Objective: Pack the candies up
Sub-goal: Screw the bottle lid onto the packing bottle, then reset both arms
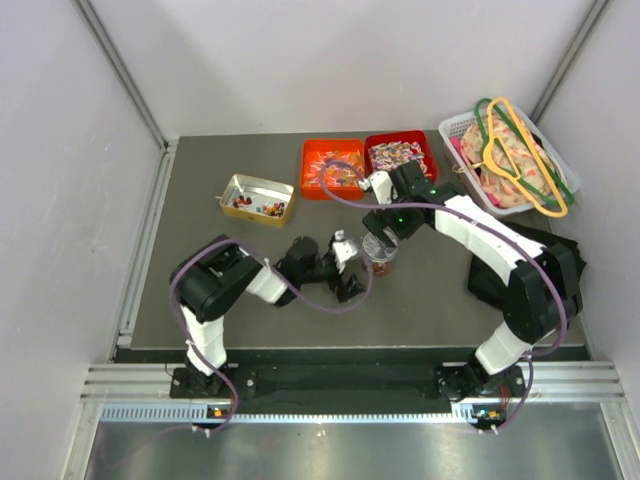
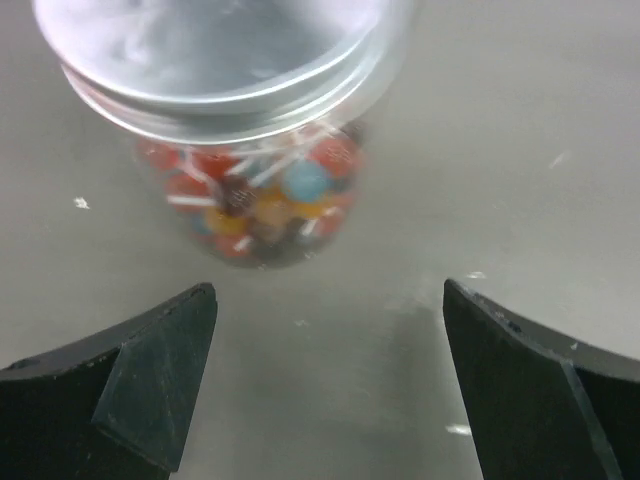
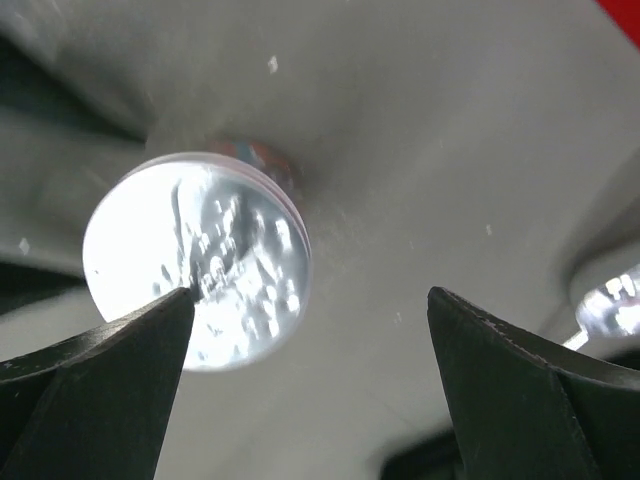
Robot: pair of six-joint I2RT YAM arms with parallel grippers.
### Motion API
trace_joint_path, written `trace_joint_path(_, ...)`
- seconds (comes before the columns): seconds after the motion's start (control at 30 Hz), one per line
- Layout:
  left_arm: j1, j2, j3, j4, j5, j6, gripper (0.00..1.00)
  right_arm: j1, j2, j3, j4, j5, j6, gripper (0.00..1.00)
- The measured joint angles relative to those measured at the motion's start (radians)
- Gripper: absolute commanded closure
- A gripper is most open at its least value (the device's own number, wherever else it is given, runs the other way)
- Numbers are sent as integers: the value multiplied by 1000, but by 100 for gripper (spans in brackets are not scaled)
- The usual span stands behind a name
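Both your left gripper (image 2: 330, 295) and right gripper (image 3: 310, 300) stand wide open and empty near the jar (image 2: 230, 110), I think because the candies (image 2: 262, 195) lie inside it under the closed lid (image 3: 200, 260).

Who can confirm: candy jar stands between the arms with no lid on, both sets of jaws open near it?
Wrong on the lid: the left wrist view shows the jar closed with a silver lid, the candies inside. The rest holds: it stands between the arms, and the left gripper and right gripper both have open jaws near it.
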Motion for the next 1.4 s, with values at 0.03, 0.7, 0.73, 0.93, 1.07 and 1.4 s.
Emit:
trace_joint_path(0.03,15,-18,51,-121,21,8,1,0,-3,7,-29,8,-7,1)
trace_joint_path(0.7,317,-408,892,-1564,29,216,1,-176,-404,368,-292,114,-147,1)
trace_joint_path(0.73,334,-424,912,-1598,5,227,1,-190,-425,368,-291,114,-153,1)
trace_joint_path(0.93,550,-468,1077,-1734,-73,239,1,-237,-554,351,-265,187,-161,1)
trace_joint_path(1.07,683,-474,1173,-1751,-90,236,1,-253,-578,354,-214,274,-161,1)
trace_joint_path(1.4,734,-476,1314,-1803,-101,220,1,-266,-528,467,-93,378,-181,1)
